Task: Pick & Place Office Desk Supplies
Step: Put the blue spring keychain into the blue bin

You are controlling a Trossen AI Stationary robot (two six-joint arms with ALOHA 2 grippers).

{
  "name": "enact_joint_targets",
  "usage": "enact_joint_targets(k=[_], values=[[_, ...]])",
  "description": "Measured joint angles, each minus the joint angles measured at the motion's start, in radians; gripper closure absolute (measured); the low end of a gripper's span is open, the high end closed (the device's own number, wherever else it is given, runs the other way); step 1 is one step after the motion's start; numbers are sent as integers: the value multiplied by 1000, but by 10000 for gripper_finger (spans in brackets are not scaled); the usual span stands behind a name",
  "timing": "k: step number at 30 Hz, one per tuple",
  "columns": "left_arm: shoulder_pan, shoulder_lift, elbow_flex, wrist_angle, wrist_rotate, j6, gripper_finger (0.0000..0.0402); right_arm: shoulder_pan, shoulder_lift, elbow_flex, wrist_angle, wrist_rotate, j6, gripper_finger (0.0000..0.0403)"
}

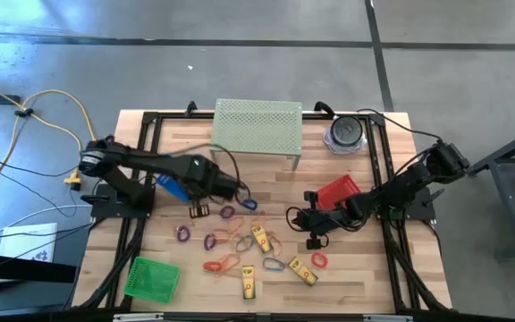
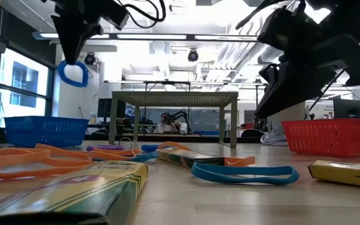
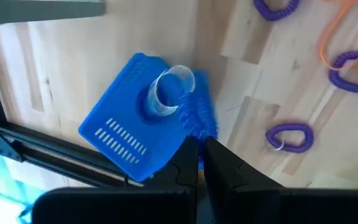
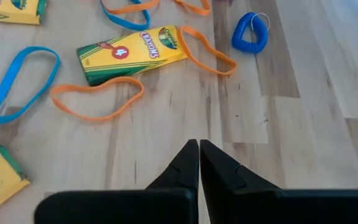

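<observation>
Right now the left gripper (image 3: 199,144) pinches a blue coil loop (image 3: 197,112), hanging it directly above the blue basket (image 3: 120,134) below its fingertips. Well apart, the right gripper (image 4: 199,146), pressed together and empty, hovers over scattered bands and crayon boxes (image 4: 132,53).

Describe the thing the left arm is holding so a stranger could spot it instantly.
Start at the pale green metal stand at the table's far edge, then follow the left arm to its pincer. Pinched there, hanging above the blue basket, is a blue coiled loop; the other loops lie on the wood.
</observation>
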Motion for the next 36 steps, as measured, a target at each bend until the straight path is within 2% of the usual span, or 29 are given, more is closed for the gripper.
enact_joint_targets(k=[3,9,17,26,36], values=[[65,-75,-40,-3,0,-1,399,1,0,0,0,1,0,400],[170,-244,-196,-3,-1,-76,399,0,0,0,2,5,-2,400],[203,-352,-360,10,57,-129,399,0,0,0,33,5,-10,400],[240,-413,-392,68,46,-62,399,0,0,0,42,2,-18,400],[306,-439,-406,116,-10,-194,394,0,0,0,46,-2,-27,400]])
